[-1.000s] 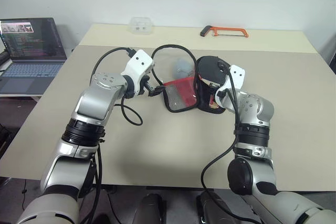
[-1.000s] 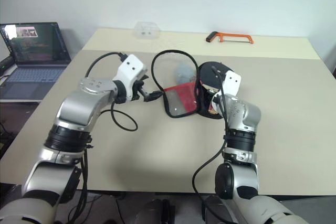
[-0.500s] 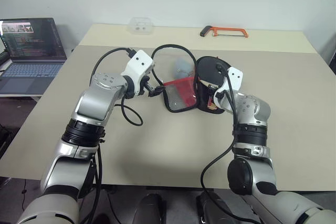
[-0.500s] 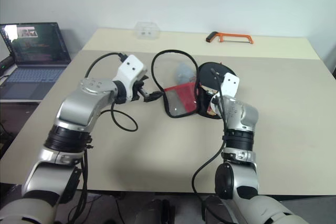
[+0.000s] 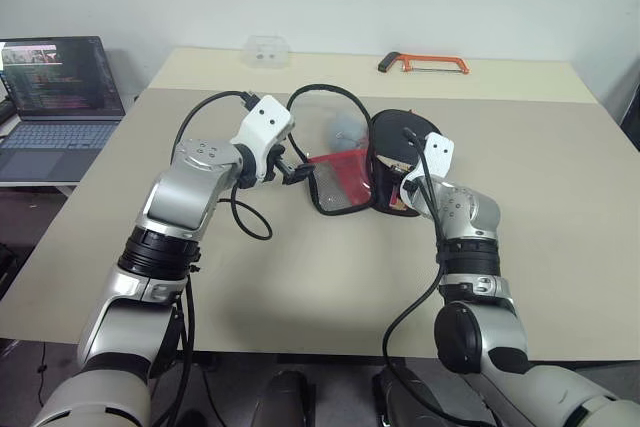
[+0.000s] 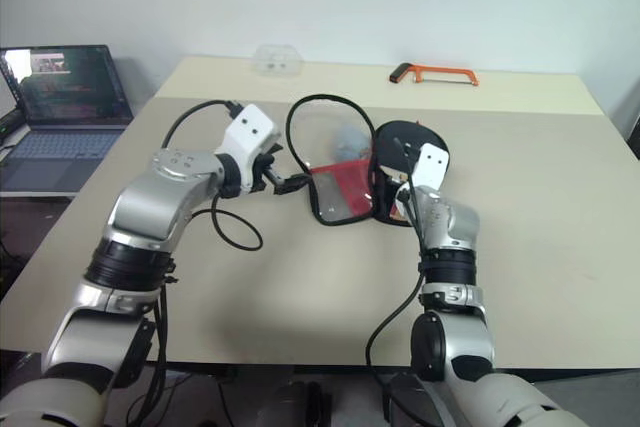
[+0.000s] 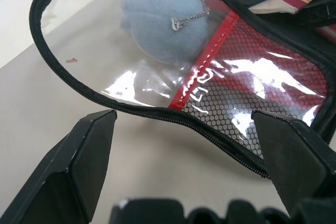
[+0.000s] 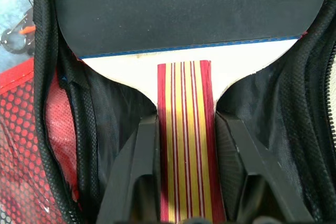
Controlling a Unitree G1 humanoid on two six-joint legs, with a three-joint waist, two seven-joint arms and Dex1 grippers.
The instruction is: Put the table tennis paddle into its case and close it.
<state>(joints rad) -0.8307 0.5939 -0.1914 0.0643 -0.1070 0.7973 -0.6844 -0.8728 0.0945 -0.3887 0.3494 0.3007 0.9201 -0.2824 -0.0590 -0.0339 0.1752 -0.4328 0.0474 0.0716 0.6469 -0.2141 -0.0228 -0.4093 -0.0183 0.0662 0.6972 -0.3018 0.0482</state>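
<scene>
In the head views, the case [image 5: 345,169] is seen lying open on the beige bench [image 5: 560,207], its clear-and-red flap spread toward the left arm and its black half lying flat on the bench on the side of the right arm. A grey-blue lump [image 5: 347,127] is seen through the clear part of the flap. The left pincer [image 5: 296,171] is held just beside the flap's zipper rim, and the right pincer [image 6: 400,199] is placed at the mouth of the black half. An orange hacksaw [image 5: 423,62] and a small clear box [image 5: 266,49] are set well apart at the far edge of the bench, and a laptop [image 5: 55,97] is seen on a side table.

In the left wrist view, the left pincer's fingers [image 7: 79,161] are spread wide with nothing between them; the zipper rim and the red mesh panel with white lettering are seen just beyond.

In the right wrist view, the table tennis paddle [image 8: 184,9] is seen inside the black half of the case, face deep within and handle toward the opening. The striped handle is flanked by the right pincer's fingers [image 8: 142,177], which are set close along both of its sides.
</scene>
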